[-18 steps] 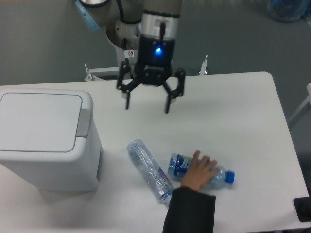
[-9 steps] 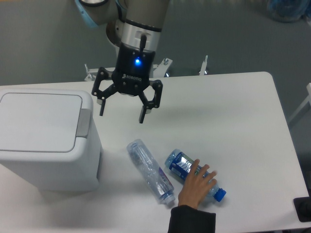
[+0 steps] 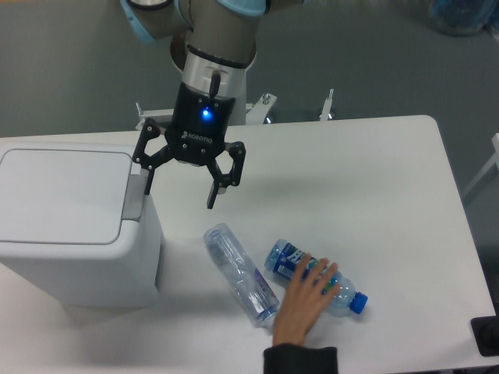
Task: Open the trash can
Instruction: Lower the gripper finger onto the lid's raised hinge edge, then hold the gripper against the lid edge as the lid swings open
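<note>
At the table's (image 3: 390, 164) 9 o'clock edge: one bin (image 3: 74, 222), lid shut, long axis left-right, grey tab (image 3: 136, 197) facing 3 o'clock | gripper (image 3: 179, 183) by the tab, fingers (image 3: 212, 195) spread wide, holding nothing | two bottles (image 3: 240, 273) lying at 6 o'clock | one hand (image 3: 306, 298) on the blue-capped one (image 3: 349, 294)

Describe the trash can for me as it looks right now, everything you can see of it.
The trash can is a large, boxy white bin, plastic by the look of it, with rounded corners. It stands upright at the left edge of the white table. Its flat rectangular lid lies shut. A grey push tab sits on the lid's right side. The open tool hangs beside that tab; whether it touches cannot be told.
</note>
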Robot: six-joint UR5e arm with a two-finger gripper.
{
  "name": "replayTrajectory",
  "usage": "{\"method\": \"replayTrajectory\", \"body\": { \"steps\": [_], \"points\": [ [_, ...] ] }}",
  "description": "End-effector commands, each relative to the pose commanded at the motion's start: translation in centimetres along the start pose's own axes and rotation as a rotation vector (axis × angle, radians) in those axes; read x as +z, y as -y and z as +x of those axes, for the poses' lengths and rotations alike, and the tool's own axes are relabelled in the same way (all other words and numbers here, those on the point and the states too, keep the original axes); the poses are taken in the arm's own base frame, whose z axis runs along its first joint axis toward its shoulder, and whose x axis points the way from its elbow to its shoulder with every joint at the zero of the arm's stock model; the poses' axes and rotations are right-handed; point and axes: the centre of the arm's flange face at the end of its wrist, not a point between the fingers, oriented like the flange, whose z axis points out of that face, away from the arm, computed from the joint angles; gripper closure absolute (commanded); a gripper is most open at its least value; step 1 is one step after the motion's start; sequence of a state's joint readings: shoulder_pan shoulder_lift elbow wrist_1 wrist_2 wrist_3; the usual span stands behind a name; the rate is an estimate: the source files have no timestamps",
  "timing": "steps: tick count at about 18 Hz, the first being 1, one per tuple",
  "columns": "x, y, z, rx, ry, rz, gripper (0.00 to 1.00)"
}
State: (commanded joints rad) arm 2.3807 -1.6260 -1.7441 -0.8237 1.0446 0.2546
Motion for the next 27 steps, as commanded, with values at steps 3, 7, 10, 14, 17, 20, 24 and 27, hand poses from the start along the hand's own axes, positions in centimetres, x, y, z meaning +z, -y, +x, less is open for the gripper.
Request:
{"method": "replayTrajectory", "body": {
  "steps": [3,7,10,14,17,20,24,27],
  "points": [
    [0.5,-0.1,0.3,0.009,-0.005,-0.007,0.00],
    [0.8,-0.3,0.6,0.014,-0.009,-0.013,0.00],
    [0.9,-0.3,0.7,0.015,-0.010,-0.015,0.00],
    [0.9,-0.3,0.7,0.016,-0.010,-0.015,0.00],
    [1.0,-0.4,0.6,0.016,-0.011,-0.018,0.00],
    [1.2,-0.3,0.6,0.018,-0.011,-0.017,0.00],
    [1.3,-0.3,0.5,0.015,-0.011,-0.019,0.00],
    [1.4,-0.5,0.4,0.013,-0.011,-0.023,0.00]
  ]
}}
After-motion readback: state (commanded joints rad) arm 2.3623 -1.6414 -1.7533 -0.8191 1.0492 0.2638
